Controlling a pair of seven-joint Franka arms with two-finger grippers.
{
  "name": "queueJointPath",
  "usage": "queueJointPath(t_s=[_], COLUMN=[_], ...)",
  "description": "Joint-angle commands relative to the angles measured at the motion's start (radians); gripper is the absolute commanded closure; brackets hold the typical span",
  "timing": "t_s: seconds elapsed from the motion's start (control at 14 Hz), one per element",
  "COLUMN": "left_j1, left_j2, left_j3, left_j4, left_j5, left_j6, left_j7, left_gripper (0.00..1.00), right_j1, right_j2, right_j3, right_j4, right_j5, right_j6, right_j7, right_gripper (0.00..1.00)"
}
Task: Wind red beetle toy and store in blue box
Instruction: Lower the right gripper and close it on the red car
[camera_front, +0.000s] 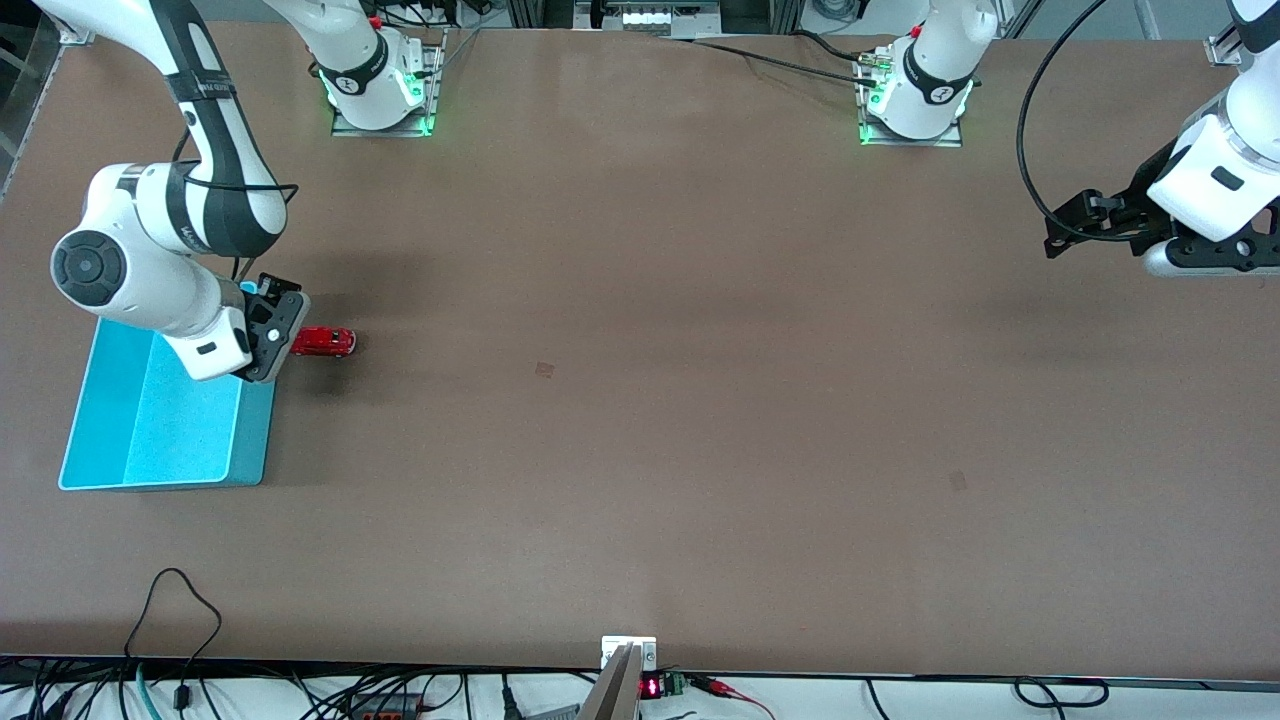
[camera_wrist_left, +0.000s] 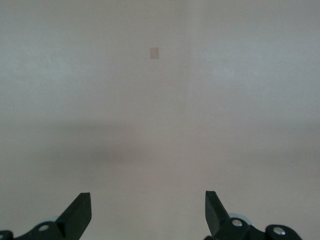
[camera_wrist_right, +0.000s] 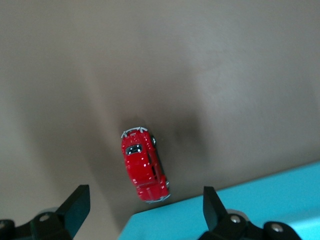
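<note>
Red beetle toy (camera_front: 323, 342) on wheels beside blue box (camera_front: 165, 420), long axis along table length; right gripper (camera_wrist_right: 142, 212) spread, empty; left gripper (camera_wrist_left: 148, 212) waits, spread.

No text, label, brand, number or sign can be read anywhere.

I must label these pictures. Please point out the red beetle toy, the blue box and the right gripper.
red beetle toy (camera_wrist_right: 143, 164): right wrist view, on its roof.
blue box (camera_front: 170, 425): front view, on its bare floor.
right gripper (camera_wrist_right: 145, 207): right wrist view, midway between its open fingers.

You're clearly in a robotics lab: bolted arm bases (camera_front: 380, 95) glowing green, loose black cables (camera_front: 300, 690) along the frame's bottom edge.
</note>
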Motion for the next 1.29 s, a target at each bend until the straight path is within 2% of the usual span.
queueJointPath(t_s=[0.0,0.21,0.36,0.64,0.86,1.21], left_j1=[-0.005,-0.005,-0.005,-0.015,-0.015,-0.016], left_j2=[-0.013,-0.011,-0.011,-0.011,-0.007,-0.001], left_j3=[0.000,-0.002,-0.002,-0.007,-0.005,-0.005], left_j4=[-0.007,0.002,0.005,0.007,0.015,0.028], left_j5=[-0.009,-0.009,-0.007,-0.006,-0.007,-0.007], left_j6=[-0.016,-0.018,-0.038,-0.044,-0.045,-0.055], left_j7=[0.007,0.007,0.007,0.005,0.005,0.003], left_gripper=[0.00,0.00,0.00,0.00,0.00,0.00], right_j1=[-0.006,-0.006,-0.010,-0.010,-0.034,-0.049], right_j2=[-0.008,-0.001,0.000,0.034,0.066,0.074], right_j3=[0.007,0.009,0.009,0.009,0.009,0.009], right_j4=[-0.062,-0.142,-0.191,-0.193,-0.210,-0.233], right_j5=[-0.013,-0.013,-0.013,-0.013,-0.013,-0.013], right_j6=[0.100,0.131,0.217,0.260,0.342,0.352], right_j7=[-0.107,-0.139,-0.220,-0.286,-0.345,-0.369], right_gripper=[0.00,0.00,0.00,0.00,0.00,0.00])
